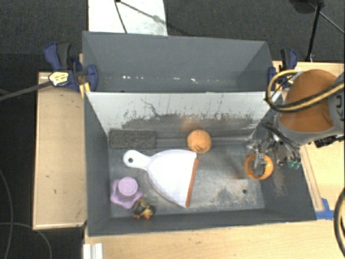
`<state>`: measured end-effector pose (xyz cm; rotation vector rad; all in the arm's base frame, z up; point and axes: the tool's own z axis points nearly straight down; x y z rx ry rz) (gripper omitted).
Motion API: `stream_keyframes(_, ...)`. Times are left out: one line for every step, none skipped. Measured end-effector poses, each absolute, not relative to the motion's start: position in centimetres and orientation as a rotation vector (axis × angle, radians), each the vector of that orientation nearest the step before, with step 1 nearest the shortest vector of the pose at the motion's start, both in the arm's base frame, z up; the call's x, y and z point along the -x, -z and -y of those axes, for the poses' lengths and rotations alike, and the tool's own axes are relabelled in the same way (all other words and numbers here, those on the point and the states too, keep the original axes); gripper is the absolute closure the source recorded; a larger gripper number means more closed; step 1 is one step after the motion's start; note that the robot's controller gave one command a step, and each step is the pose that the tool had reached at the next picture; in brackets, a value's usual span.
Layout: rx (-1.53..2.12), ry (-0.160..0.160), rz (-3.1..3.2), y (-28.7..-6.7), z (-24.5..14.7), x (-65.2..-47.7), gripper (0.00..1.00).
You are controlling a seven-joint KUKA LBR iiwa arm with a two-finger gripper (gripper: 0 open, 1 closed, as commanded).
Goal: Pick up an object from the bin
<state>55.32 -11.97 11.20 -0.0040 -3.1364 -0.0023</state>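
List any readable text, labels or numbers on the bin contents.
No readable text anywhere.
Plain, no markings seen: white dustpan, orange ball, purple cap, dark grey block, orange ring.
Too small to tell: small dark toy at front left.

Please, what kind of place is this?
Likely a robot-grasping test bench: a grey metal bin holds unrelated things, a white scoop and an orange ball, and a robot gripper is at an orange ring.
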Motion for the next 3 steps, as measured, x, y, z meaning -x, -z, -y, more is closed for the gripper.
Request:
stream_keyframes(-0.094, 0.0, 3.14, -18.1, 12.8, -56.0, 1.0)
stream_keyframes(-0.139, 0.001, 3.139, -24.9, 12.5, -56.3, 1.0)
stream_keyframes(-0.144, 0.0, 3.139, -26.4, 12.3, -56.4, 1.0)
